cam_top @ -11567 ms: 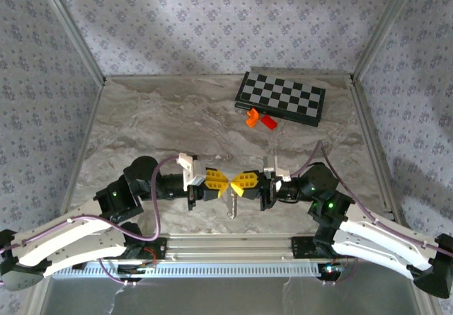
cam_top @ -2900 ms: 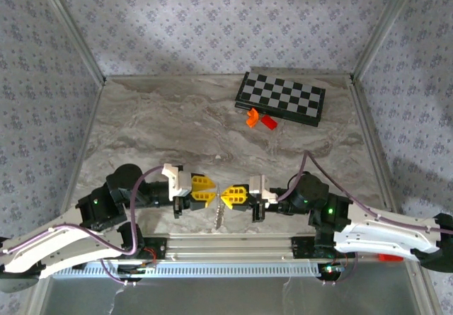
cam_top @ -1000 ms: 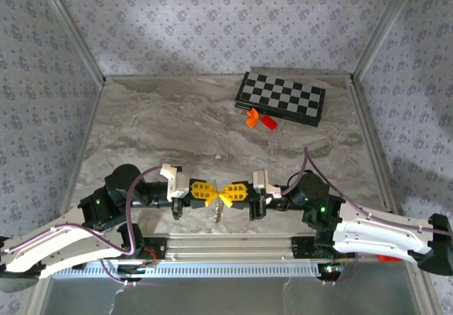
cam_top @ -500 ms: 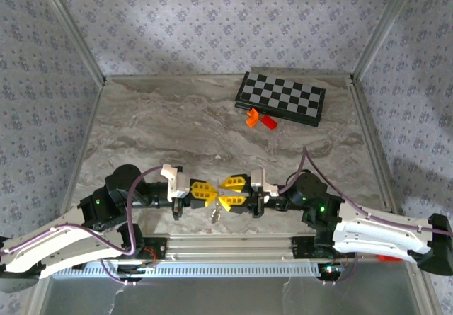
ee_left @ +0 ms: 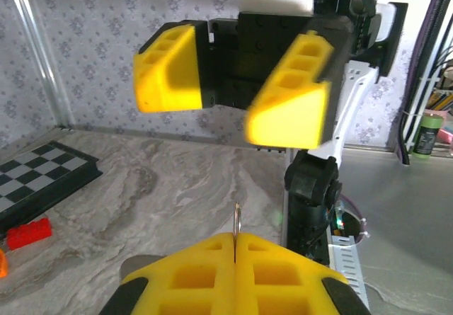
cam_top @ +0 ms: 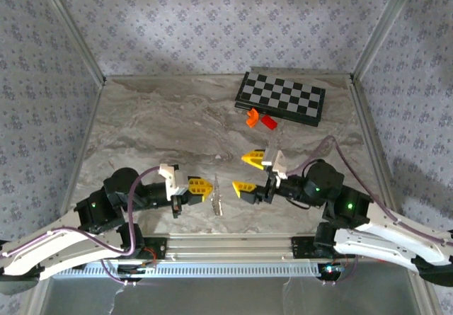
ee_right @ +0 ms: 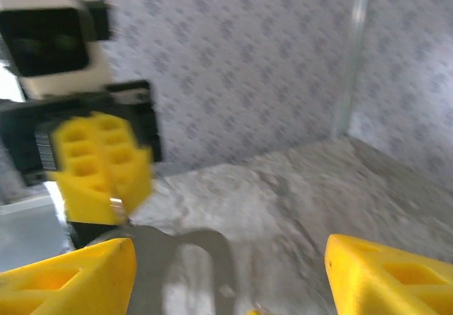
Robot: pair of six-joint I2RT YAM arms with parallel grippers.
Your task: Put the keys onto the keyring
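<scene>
So, on the overhead cam my left gripper [cam_top: 200, 187] is pinched closed on the keyring [ee_left: 237, 221]. The keys [cam_top: 217, 202] dangle off it, well out from the chessboard [cam_top: 282, 98] toward my side of the table [cam_top: 163, 131]. My right gripper [cam_top: 249, 172] is a bit closer to the chessboard than the keys are. Its jaws are spread wide and there's nothing in them.

The left wrist cam gives me what the overhead can't. The ring is a thin loop seen edge-on, standing straight up out of my closed yellow pads [ee_left: 233, 272], with the right gripper's two yellow fingers apart just past it.

The right wrist cam is pretty blurry. I can make out the left gripper's yellow fingers facing me and a grey key-shaped smear low between my own fingers, but no detail beyond that.

A red block [cam_top: 269, 122] and an orange block [cam_top: 251, 117] sit just beside the chessboard's near edge.
</scene>
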